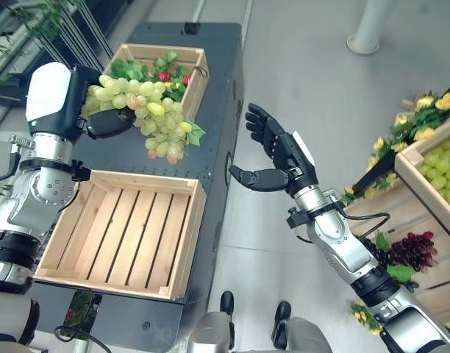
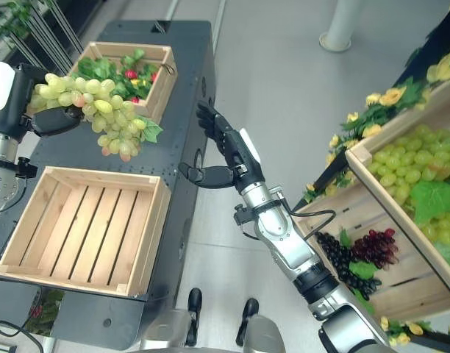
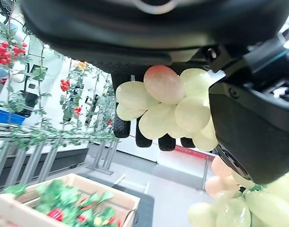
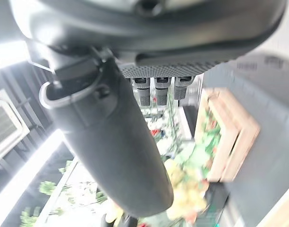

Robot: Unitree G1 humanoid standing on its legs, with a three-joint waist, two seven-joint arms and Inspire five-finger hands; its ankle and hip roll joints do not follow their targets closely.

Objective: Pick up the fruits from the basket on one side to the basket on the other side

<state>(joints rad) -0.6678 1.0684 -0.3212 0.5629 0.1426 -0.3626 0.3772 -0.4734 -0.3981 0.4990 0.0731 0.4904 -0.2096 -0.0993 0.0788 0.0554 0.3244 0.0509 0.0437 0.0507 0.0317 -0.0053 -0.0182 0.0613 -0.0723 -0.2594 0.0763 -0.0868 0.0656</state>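
A bunch of green grapes [image 1: 148,118] hangs in the air, gripped at its top by my left hand [image 1: 107,123], whose fingers curl round the fruit [image 3: 165,106]. The bunch sits between the far wooden basket [image 1: 199,84], which holds leaves and red fruit, and the near wooden basket [image 1: 182,243], whose slatted floor is bare. Both baskets stand on a dark cart [image 1: 225,125]. My right hand [image 1: 273,154] is held out beside the cart's right edge, fingers straight and thumb spread, with nothing in it.
At the right stand wooden crates with green grapes [image 2: 412,173], dark red grapes [image 2: 368,250] and yellow flowers [image 1: 431,110]. A white pillar base [image 1: 365,40] rises on the grey floor beyond. Plant stems line the far left.
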